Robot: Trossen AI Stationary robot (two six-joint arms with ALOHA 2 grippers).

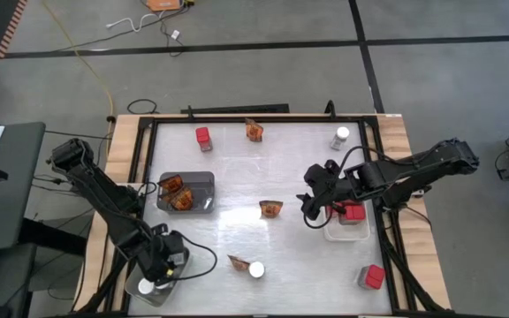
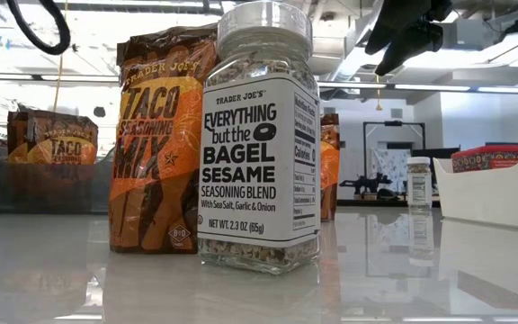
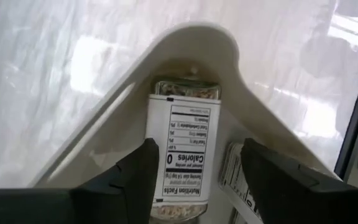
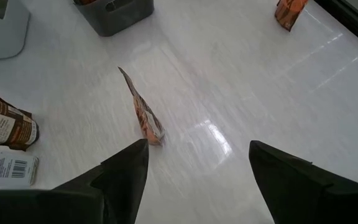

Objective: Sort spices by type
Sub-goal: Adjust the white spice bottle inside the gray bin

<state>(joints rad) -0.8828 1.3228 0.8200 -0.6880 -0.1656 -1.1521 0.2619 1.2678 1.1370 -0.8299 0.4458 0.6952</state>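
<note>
Closest to the low camera, a seasoning jar [image 2: 259, 135] stands upright near the worktop's front edge. A taco packet [image 2: 160, 144] stands just beside it and slightly behind. Both are unsorted.

At the front left corner, the left gripper [image 3: 201, 152] hangs over a pale tray [image 3: 185, 37]. A second jar [image 3: 182, 149] lies on its side in the tray's rounded end. The jaws straddle this jar, spread wider than it, and as far as the wrist view shows they grip nothing. I judge the jar has been let go here, which makes this the jars' tray. The tray walls close in on both sides, so the arm probably has to lift straight up to get clear.

Farther in, the right gripper [image 4: 197, 152] hovers above the middle of the worktop with its jaws wide open and empty. It is aimed at a lone packet [image 4: 145, 115] standing on edge, likely its next pick. The bare worktop around the packet leaves the approach free.

To the left of that packet, a grey tray [image 1: 203, 181] holds packets. On the right, under the right arm, a white tray [image 1: 343, 233] holds a red box [image 1: 354, 212].

Another red box [image 1: 374, 276] waits at the front right corner. Along the far edge, well apart from each other, stand a rear red box [image 1: 203, 136], a rear packet [image 1: 254, 131] and a rear jar [image 1: 340, 137]. All of these are still to be sorted.
</note>
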